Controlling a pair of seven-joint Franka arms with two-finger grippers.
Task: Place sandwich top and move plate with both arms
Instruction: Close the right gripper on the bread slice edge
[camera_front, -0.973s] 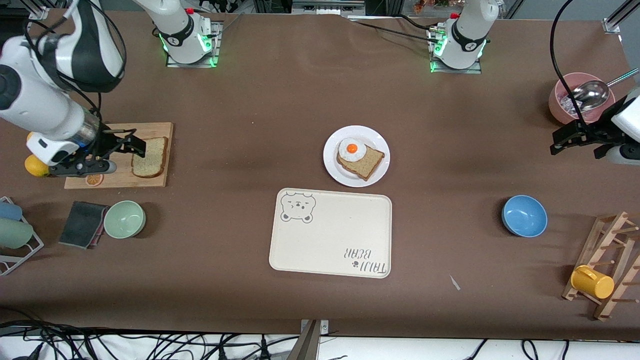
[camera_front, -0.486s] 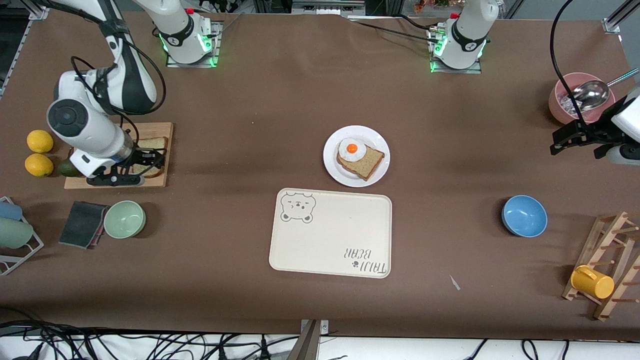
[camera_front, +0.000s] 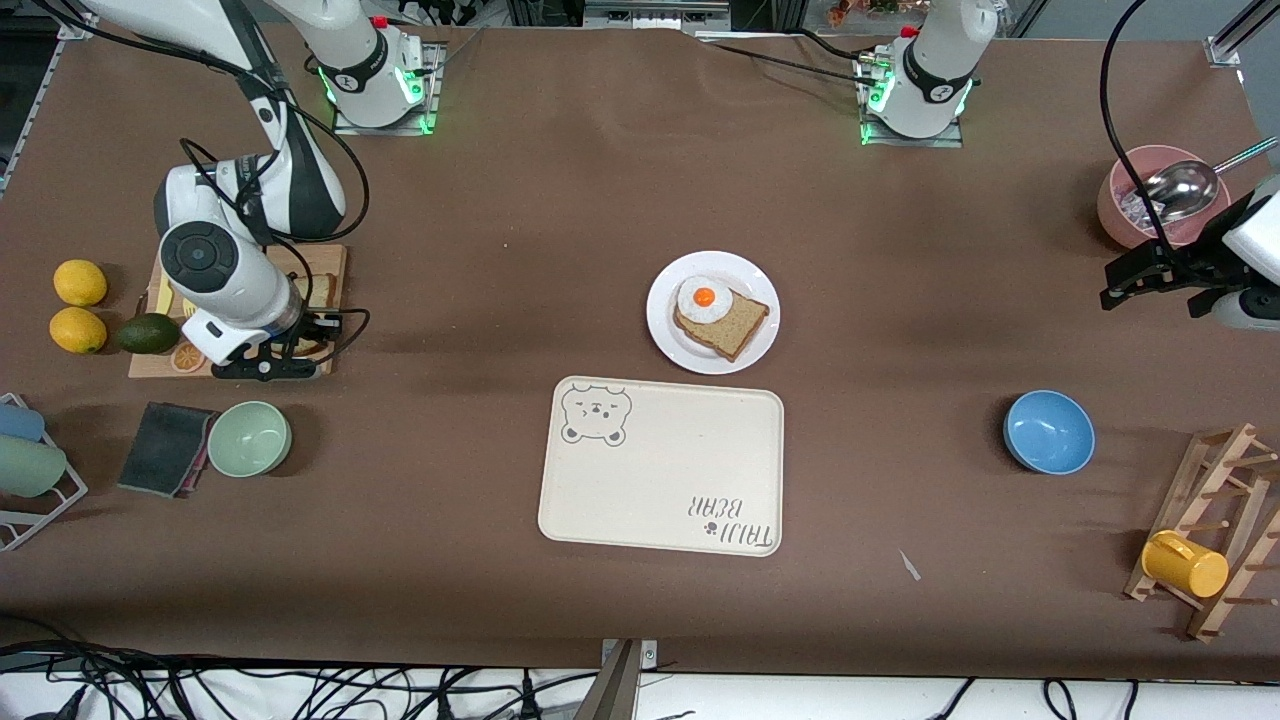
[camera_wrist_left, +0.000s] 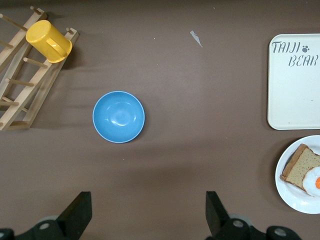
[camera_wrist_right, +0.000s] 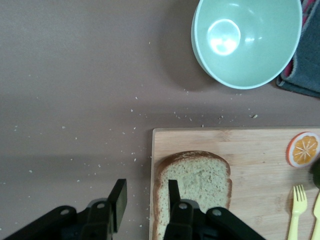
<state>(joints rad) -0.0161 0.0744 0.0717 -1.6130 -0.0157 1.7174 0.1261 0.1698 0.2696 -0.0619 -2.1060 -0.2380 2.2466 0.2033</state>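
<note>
The sandwich top (camera_wrist_right: 200, 182), a light tan slice with a brown crust, lies flat on a wooden cutting board (camera_wrist_right: 260, 150) at the right arm's end of the table. My right gripper (camera_wrist_right: 146, 197) is closing just above it. One finger is over the crust edge and the other is over the bare table past the board's edge. In the front view the right gripper (camera_front: 300, 340) hides most of the slice. The white plate (camera_front: 742, 270) sits mid-table and carries the darker slice with the fried egg (camera_front: 725, 322). My left gripper (camera_wrist_left: 147, 217) waits open over bare table.
A cream bear tray (camera_front: 660, 465) lies just nearer the camera than the plate. A green bowl (camera_front: 249, 438) and a grey cloth (camera_front: 160, 448) sit near the board. A blue bowl (camera_front: 1048, 432), a pink bowl with a ladle (camera_front: 1150, 205) and a mug rack (camera_front: 1215, 530) are at the left arm's end.
The right arm has lowered its gripper over the bread slice's edge. The left arm has not moved.
</note>
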